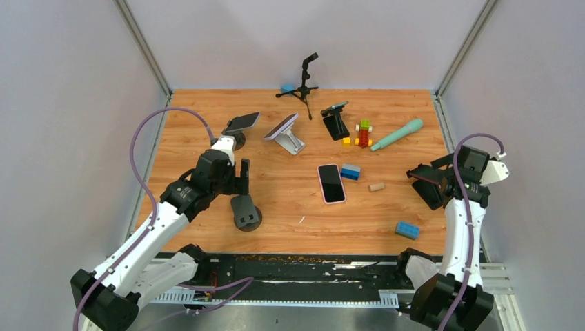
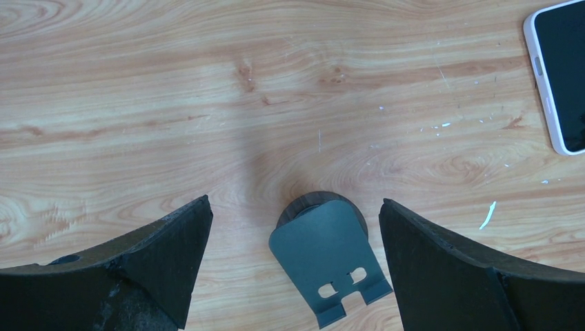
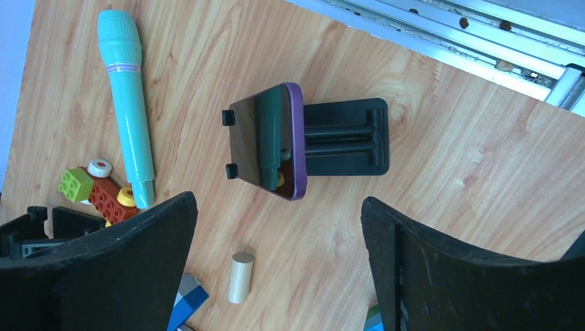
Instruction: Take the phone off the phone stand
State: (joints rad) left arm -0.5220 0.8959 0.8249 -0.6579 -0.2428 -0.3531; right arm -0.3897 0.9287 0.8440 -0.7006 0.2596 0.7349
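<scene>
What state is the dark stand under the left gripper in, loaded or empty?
Empty: the stand shows a bare backplate in the left wrist view, and a phone lies flat on the table nearby.

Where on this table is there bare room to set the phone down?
Bare wood runs along the near edge between the empty stand and the near blue brick, in front of the flat phone. The back middle is crowded with the white stand, black stand, toy figure and teal microphone.
</scene>
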